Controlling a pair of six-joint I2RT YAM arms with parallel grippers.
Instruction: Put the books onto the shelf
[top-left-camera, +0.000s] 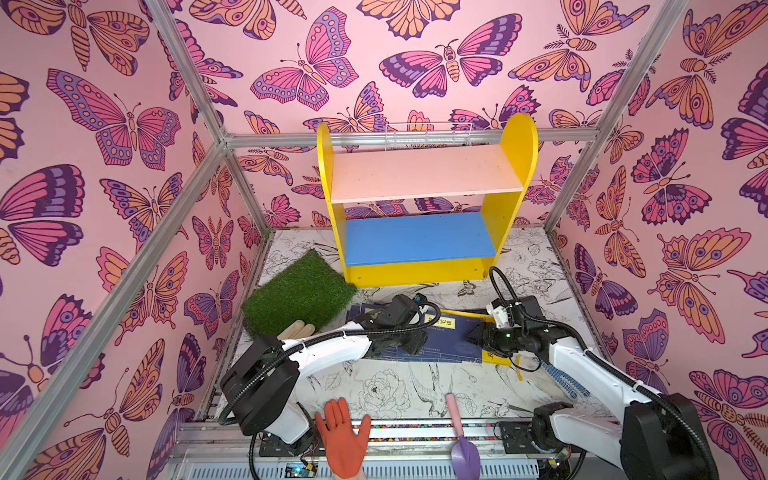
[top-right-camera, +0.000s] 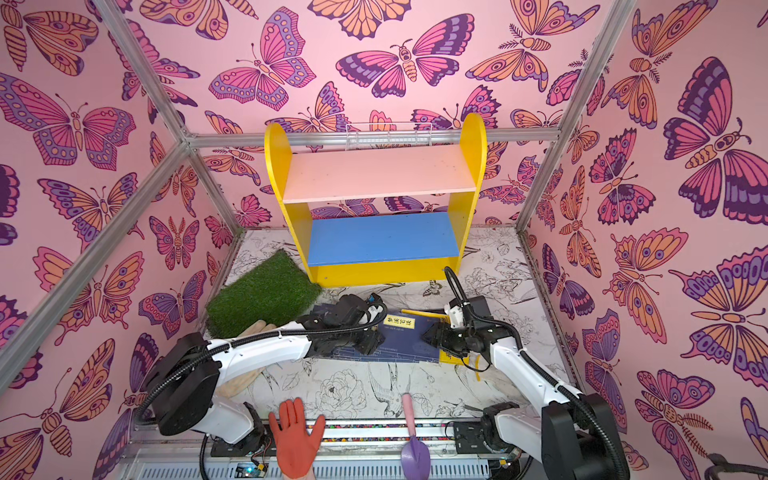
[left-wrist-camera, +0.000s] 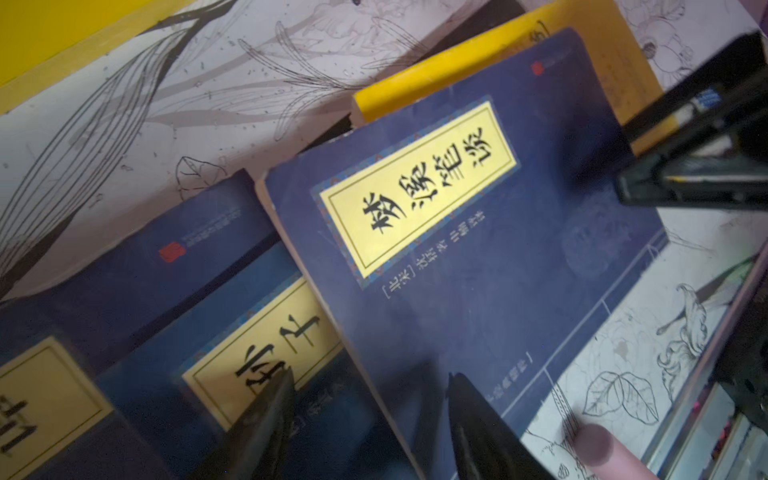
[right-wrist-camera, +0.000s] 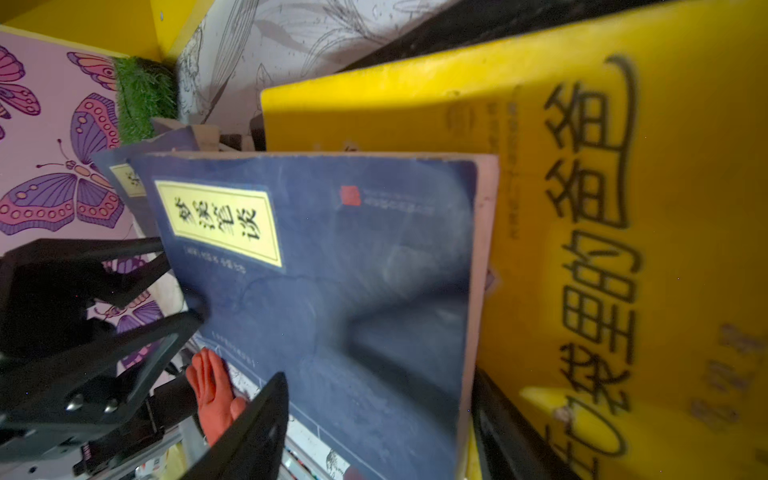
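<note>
Both top views showed the shelf (top-left-camera: 424, 174) bare — books (top-left-camera: 449, 343) lay low in frame; wrist views had left gripper (left-wrist-camera: 370, 376) and right gripper (right-wrist-camera: 380, 386) spread-jawed over them.

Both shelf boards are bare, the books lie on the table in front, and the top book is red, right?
Not red: the left wrist view shows the top book navy with a yellow label. The shelf boards are bare, and the books do lie on the table in front.

There were 3 navy books (left-wrist-camera: 478, 291), 1 yellow book (right-wrist-camera: 582, 166), 1 shelf (top-left-camera: 517, 141), 2 gloves (top-left-camera: 343, 440), 1 grass mat (top-left-camera: 299, 291), 1 trowel (top-left-camera: 465, 455), 2 robot arms (top-left-camera: 332, 349).
</note>
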